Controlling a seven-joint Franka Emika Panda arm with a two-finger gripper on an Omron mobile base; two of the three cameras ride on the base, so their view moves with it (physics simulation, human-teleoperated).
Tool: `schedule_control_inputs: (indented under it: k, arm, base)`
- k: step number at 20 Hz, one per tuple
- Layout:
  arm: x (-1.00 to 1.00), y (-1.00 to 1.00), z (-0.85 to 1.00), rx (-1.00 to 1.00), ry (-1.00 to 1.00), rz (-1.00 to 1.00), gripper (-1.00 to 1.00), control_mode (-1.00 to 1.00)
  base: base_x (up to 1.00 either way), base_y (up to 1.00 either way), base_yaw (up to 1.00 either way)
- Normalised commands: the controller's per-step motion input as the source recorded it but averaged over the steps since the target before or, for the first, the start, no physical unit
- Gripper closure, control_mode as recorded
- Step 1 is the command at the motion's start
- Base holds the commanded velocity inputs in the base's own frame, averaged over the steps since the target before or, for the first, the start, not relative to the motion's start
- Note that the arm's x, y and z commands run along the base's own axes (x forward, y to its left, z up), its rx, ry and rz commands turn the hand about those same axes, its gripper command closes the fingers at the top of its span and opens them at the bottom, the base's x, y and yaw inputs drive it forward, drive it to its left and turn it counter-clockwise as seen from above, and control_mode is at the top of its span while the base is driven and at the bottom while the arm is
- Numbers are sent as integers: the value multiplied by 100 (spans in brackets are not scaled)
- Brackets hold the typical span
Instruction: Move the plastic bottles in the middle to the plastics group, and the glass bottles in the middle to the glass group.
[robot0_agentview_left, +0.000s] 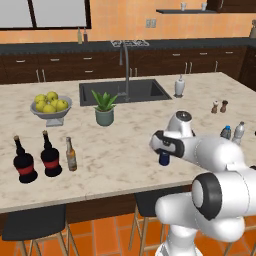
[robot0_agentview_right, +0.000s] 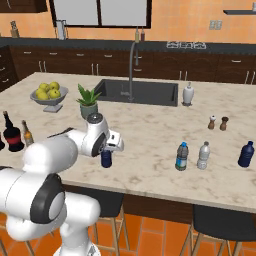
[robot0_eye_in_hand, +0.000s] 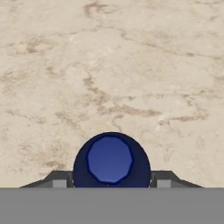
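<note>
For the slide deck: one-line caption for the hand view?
Top-down view: gripper fingers straddling the dark blue bottle on the marble counter.

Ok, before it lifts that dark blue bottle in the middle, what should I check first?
1. Dark blue bottle centred between the gripper fingers: ok.
2. Gripper clamped firmly on the bottle: cannot tell; the fingers flank it closely.
3. Bottle upright on the counter: ok.
4. Plastics group target, the pale clear bottle, standing upright: ok.
5. Bare counter next to the pale clear bottle for set-down: ok, but the blue-label bottle stands close on one side.
6. Amber bottle beside the black bottles: ok.
</note>
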Motion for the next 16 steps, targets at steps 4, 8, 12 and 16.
schedule_control_inputs:
  k: [4,8,12,16]
  arm:
    - [-17,-69,31,0,-4,-2,100,-100]
    - [-14,-92,16,0,-6,-1,100,-100]
    - [-21,-96,0,0,-2,0,100,-100]
    - [-21,-95,4,-2,-3,0,100,-100]
  base:
    - [0,0,0]
    - [0,0,0]
    - [0,0,0]
    - [0,0,0]
